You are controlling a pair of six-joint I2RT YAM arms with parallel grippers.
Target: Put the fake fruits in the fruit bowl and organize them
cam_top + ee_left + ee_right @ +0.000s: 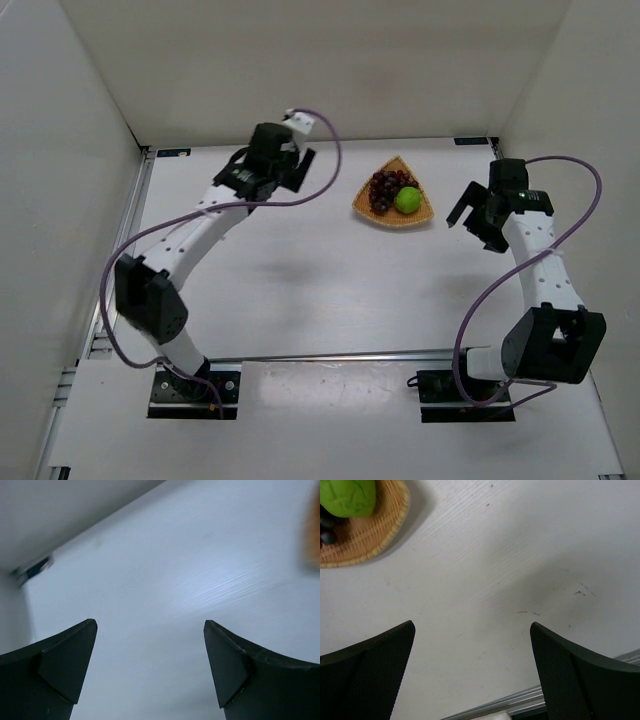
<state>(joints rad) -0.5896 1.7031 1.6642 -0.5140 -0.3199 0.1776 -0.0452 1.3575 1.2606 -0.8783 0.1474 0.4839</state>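
The tan woven fruit bowl [420, 215] sits at the back middle-right of the table. Inside it lie the dark red-purple grapes [383, 187] on the left and the lime-green ball fruit [407, 200] on the right, touching. My left gripper [299, 168] is open and empty, to the left of the bowl. My right gripper [472, 228] is open and empty, to the right of the bowl. The right wrist view shows the bowl [375, 535] with the green fruit [347, 496] and a bit of grapes [326, 530] at the top left. The left wrist view shows only a blurred edge of the bowl [314, 535].
White walls enclose the table on the left, back and right. A metal rail [330, 355] runs across the near side by the arm bases. Purple cables loop from both arms.
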